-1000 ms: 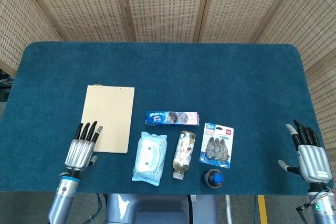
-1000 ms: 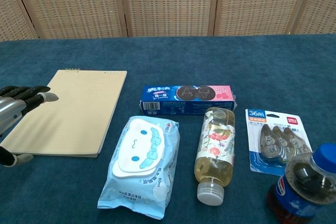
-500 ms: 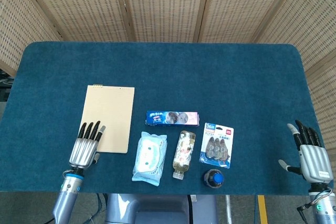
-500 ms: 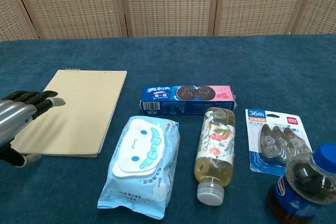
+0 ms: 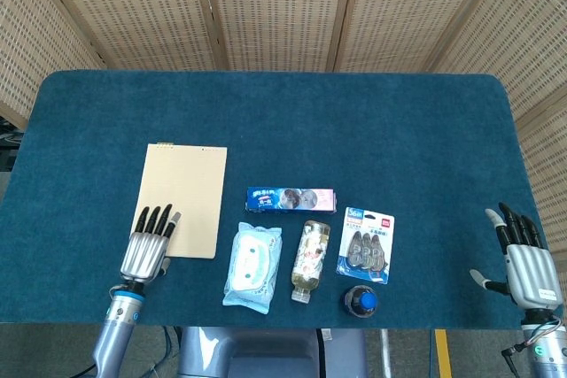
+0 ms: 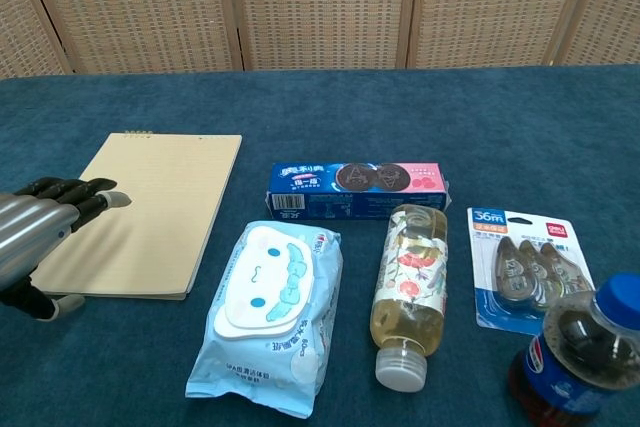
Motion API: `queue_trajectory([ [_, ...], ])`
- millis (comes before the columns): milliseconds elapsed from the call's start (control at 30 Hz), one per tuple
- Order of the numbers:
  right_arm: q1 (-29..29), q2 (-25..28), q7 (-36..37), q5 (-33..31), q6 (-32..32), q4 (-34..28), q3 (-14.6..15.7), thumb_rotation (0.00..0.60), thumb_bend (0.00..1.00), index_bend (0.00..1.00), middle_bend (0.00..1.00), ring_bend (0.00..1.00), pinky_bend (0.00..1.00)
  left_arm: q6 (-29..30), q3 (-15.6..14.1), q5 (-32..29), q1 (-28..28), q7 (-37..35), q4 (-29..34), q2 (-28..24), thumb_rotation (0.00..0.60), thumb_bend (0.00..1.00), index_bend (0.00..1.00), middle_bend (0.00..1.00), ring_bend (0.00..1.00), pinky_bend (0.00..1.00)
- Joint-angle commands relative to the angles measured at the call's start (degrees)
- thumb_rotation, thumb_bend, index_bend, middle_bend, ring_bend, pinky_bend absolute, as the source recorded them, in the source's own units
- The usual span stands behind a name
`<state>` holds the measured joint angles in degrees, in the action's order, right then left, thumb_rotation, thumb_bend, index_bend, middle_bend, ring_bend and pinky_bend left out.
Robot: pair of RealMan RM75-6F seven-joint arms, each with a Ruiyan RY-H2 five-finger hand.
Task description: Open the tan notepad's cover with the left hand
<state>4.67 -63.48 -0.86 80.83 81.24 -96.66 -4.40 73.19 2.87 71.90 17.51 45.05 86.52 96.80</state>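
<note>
Left hand [image 5: 144, 251]: fingers [image 6: 72, 197] extended and slightly spread, holding nothing, tips over the near left corner of the tan notepad [image 5: 182, 199]; contact with the cover cannot be confirmed. The notepad lies flat and closed under and beyond the fingertips, its bound edge at the far end, its long right edge free. Outward from that edge, blue counter [image 5: 283, 121] shows as a narrow strip before the wipes pack [image 5: 252, 264] and the cookie box [image 5: 291, 199]. Further right lie a tea bottle [image 5: 309, 259] on its side, a correction-tape pack [image 5: 367, 244] and an upright cola bottle [image 5: 360, 301]. Beyond the notepad's far edge the counter is open cloth. Right hand [image 5: 525, 263]: fingers extended and apart, holding nothing, near the counter's right front corner, well apart from all items.
</note>
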Motion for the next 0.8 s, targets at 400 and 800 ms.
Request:
queue_trajectory([
  [400, -0.1, 0.1, 0.6, 0.0, 0.1, -0.2, -0.1, 0.600, 0.16, 0.06, 0.00, 0.00, 0.00, -0.6, -0.2, 0.0, 0.9, -2.2, -4.2, 1.8, 0.600, 0.29, 0.04, 0.00, 0.00, 0.00],
  [800, -0.1, 0.1, 0.5, 0.0, 0.2, -0.3, -0.2, 0.600, 0.16, 0.06, 0.00, 0.00, 0.00, 0.4, 0.0, 1.2, 1.1, -4.6, -6.2, 2.7, 0.600, 0.32, 0.06, 0.00, 0.00, 0.00],
])
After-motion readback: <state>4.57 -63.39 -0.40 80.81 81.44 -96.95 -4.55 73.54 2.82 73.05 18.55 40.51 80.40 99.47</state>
